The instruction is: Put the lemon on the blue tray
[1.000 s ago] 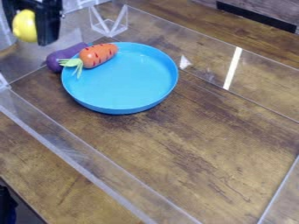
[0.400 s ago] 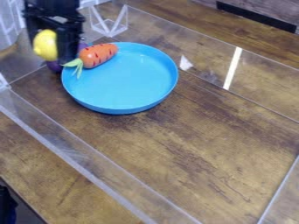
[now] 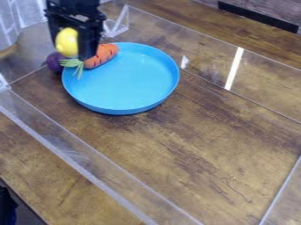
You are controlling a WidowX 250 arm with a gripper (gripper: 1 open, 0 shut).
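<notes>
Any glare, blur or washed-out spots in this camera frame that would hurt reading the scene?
Camera view: a bright streak of glare on the clear panel right of the round blue plastic tray; the small yellow lemon in the black gripper looks soft; wooden tabletop evenly lit.

Blue tray (image 3: pixel 129 88) mostly bare; carrot (image 3: pixel 104 54) on its far-left rim, purple item (image 3: pixel 55 61) beside.

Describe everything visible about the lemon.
The lemon is small, bright yellow, oval and smooth, standing roughly upright. It is clamped in the black gripper, held in the air at the left rim of the blue tray, in front of the carrot and purple vegetable. Its far side is hidden.
</notes>
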